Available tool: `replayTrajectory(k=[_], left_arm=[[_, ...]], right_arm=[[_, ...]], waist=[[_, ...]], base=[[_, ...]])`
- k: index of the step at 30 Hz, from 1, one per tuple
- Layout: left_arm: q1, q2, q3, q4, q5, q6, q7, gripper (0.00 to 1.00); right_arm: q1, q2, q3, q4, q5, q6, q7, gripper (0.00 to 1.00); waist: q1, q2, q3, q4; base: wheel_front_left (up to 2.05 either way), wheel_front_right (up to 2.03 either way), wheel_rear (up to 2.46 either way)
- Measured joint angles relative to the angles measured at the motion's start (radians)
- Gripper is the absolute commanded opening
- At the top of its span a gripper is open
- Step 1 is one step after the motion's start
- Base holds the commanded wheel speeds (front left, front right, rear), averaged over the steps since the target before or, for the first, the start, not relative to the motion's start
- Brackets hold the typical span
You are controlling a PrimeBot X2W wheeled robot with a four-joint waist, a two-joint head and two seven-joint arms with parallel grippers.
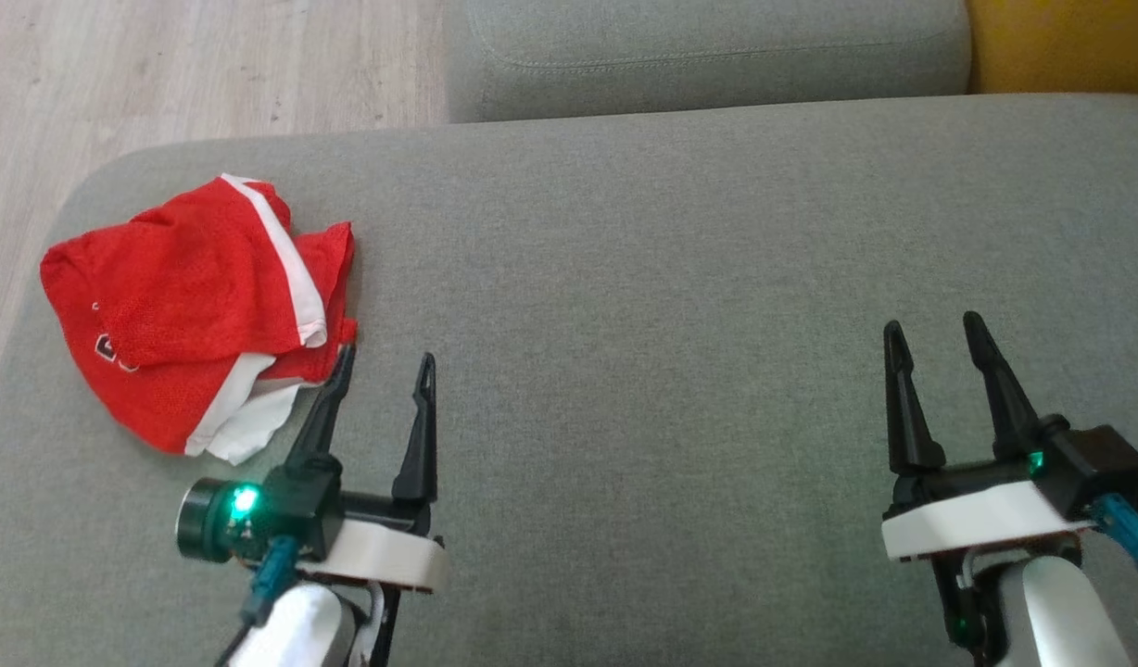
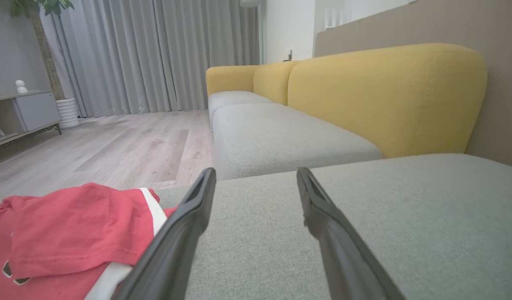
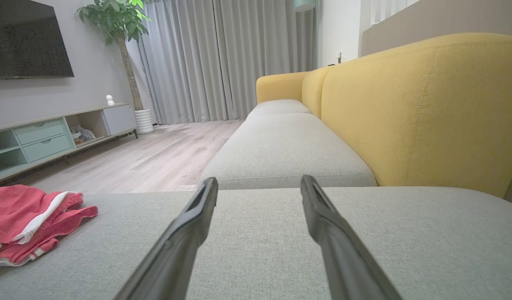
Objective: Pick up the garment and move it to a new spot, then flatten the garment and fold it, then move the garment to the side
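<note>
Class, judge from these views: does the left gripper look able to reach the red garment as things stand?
Probably yes. The left gripper stands open close beside the red garment on the grey cushion, and nothing lies between them.

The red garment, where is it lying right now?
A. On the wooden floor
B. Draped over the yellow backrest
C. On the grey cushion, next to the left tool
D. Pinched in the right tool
C: the garment lies bunched on the grey cushion, just beside the left tool, which is open and holds nothing.
</note>
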Motion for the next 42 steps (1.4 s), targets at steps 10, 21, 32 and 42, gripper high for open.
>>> replayTrajectory(k=[10,21,32,42], left_arm=[[0.011,-0.026,0.058,-0.027,-0.047,-0.022,-0.032,1.0],[0.066,-0.063,0.077,0.142,0.01,-0.104,-0.06,1.0],[0.065,-0.095,0.108,0.149,0.106,-0.147,-0.08,1.0],[0.065,-0.128,0.128,0.17,0.124,-0.168,-0.08,1.0]], right_arm=[[0.0,0.0,-0.011,0.011,0.081,0.0,-0.03,1.0],[0.002,-0.001,0.014,0.155,0.106,0.0,-0.057,1.0],[-0.017,-0.001,0.039,0.181,0.067,0.0,-0.077,1.0],[-0.014,-0.001,0.07,0.171,0.077,0.0,-0.077,1.0]], waist=[[0.0,0.0,0.004,0.0],[-0.0001,0.0,-0.007,-0.003],[-0.0001,0.0,-0.013,0.005],[0.0,0.0,-0.023,0.061]], base=[[0.0,0.0,0.0],[0.0,0.0,0.0],[0.0,0.0,0.0],[0.0,0.0,0.0]])
